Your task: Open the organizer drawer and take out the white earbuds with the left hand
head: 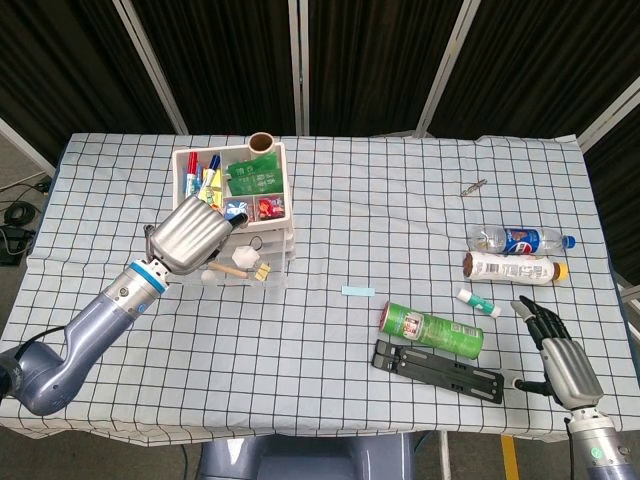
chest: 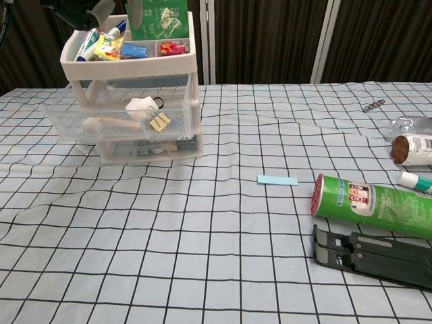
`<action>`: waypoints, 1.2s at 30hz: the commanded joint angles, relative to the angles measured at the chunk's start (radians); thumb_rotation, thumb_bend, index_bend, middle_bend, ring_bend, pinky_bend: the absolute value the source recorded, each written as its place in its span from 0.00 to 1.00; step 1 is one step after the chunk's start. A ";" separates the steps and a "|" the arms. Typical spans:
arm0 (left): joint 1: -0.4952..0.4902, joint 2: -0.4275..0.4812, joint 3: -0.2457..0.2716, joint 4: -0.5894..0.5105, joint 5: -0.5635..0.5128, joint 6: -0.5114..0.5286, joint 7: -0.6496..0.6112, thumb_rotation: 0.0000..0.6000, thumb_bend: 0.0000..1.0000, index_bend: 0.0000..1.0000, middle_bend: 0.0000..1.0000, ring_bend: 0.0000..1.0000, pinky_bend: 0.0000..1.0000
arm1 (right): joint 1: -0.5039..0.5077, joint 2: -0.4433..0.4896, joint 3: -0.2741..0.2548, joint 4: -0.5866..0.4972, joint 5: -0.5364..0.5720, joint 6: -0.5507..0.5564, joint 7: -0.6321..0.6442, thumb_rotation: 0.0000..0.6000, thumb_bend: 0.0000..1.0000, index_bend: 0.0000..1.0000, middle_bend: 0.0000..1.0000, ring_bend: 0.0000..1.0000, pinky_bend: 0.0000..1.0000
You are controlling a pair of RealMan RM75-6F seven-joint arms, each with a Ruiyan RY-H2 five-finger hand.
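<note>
The white organizer [chest: 128, 62] stands at the table's left, with pens and packets in its top tray. Its clear middle drawer [chest: 64, 120] is pulled out toward me. Inside lie the white earbuds [chest: 140, 105], yellow clips [chest: 160, 121] and a wooden stick with a round end [chest: 101, 123]. My left hand [head: 192, 235] hovers above the open drawer, back facing up, and hides part of it in the head view. In the chest view only its fingertips [chest: 101, 8] show at the top edge, apart and holding nothing. My right hand [head: 556, 353] rests open at the front right edge.
A green can [head: 432, 331] lies right of centre beside a black folding stand [head: 438, 367]. A blue slip [head: 357, 291] is in the middle. Two bottles [head: 518, 241] [head: 512, 268], a small tube [head: 478, 302] and a metal piece [head: 473, 186] are at the right.
</note>
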 commanded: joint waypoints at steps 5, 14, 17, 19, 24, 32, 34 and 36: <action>0.025 -0.004 -0.020 0.040 0.046 -0.046 -0.040 1.00 0.00 0.24 0.79 0.75 0.61 | 0.003 -0.007 0.005 0.009 0.007 -0.005 0.000 1.00 0.11 0.00 0.00 0.00 0.00; 0.050 0.000 -0.059 0.025 0.052 -0.042 -0.063 1.00 0.00 0.06 0.50 0.49 0.39 | 0.004 -0.016 0.006 0.016 0.008 -0.005 -0.007 1.00 0.11 0.00 0.00 0.00 0.00; 0.056 0.008 -0.068 0.015 0.056 -0.049 -0.073 1.00 0.00 0.16 0.60 0.54 0.44 | 0.002 -0.017 0.007 0.016 0.005 0.001 -0.008 1.00 0.11 0.00 0.00 0.00 0.00; 0.058 0.008 -0.068 0.015 0.066 -0.061 -0.069 1.00 0.00 0.27 0.68 0.61 0.50 | 0.001 -0.018 0.008 0.015 0.004 0.005 -0.008 1.00 0.11 0.00 0.00 0.00 0.00; 0.048 -0.022 -0.073 0.040 0.073 -0.099 -0.047 1.00 0.00 0.46 0.85 0.74 0.65 | 0.001 -0.020 0.009 0.017 0.008 0.003 -0.012 1.00 0.11 0.00 0.00 0.00 0.00; 0.044 -0.069 -0.087 0.082 0.109 -0.110 -0.044 1.00 0.00 0.58 0.96 0.84 0.74 | 0.001 -0.020 0.015 0.022 0.019 0.002 -0.012 1.00 0.11 0.00 0.00 0.00 0.00; 0.040 -0.075 -0.089 0.096 0.114 -0.122 -0.040 1.00 0.00 0.58 0.97 0.85 0.75 | 0.001 -0.020 0.017 0.024 0.023 0.000 -0.011 1.00 0.11 0.00 0.00 0.00 0.00; 0.036 -0.079 -0.092 0.106 0.113 -0.137 -0.040 1.00 0.00 0.57 0.97 0.85 0.75 | 0.001 -0.021 0.019 0.026 0.027 -0.001 -0.010 1.00 0.11 0.00 0.00 0.00 0.00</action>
